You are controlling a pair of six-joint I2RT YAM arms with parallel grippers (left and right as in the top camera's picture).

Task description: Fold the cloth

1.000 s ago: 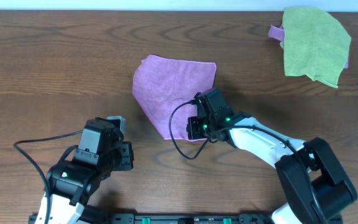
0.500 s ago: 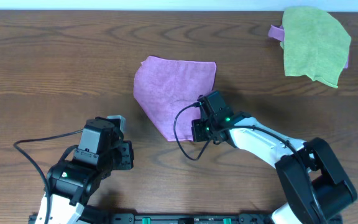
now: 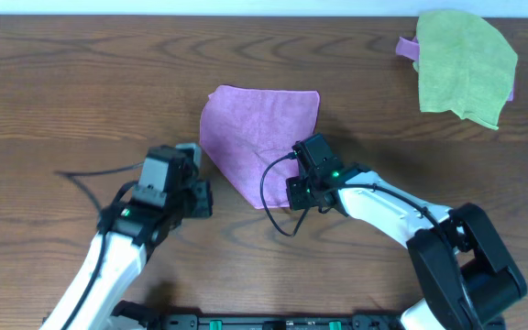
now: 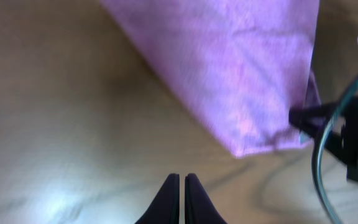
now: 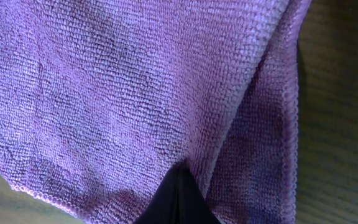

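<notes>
Overhead, the purple cloth (image 3: 257,128) lies skewed in the middle of the table (image 3: 81,82), with its lower point toward me. My right claw (image 5: 178,198) is pinched shut on that lower corner. I judge it grips there so the corner can be carried up over the far edge for the fold. My left claw (image 4: 181,190) is closed on nothing, over bare wood just short of the cloth, probably to pin it. The green cloth (image 3: 466,64) sits well apart, far right.
</notes>
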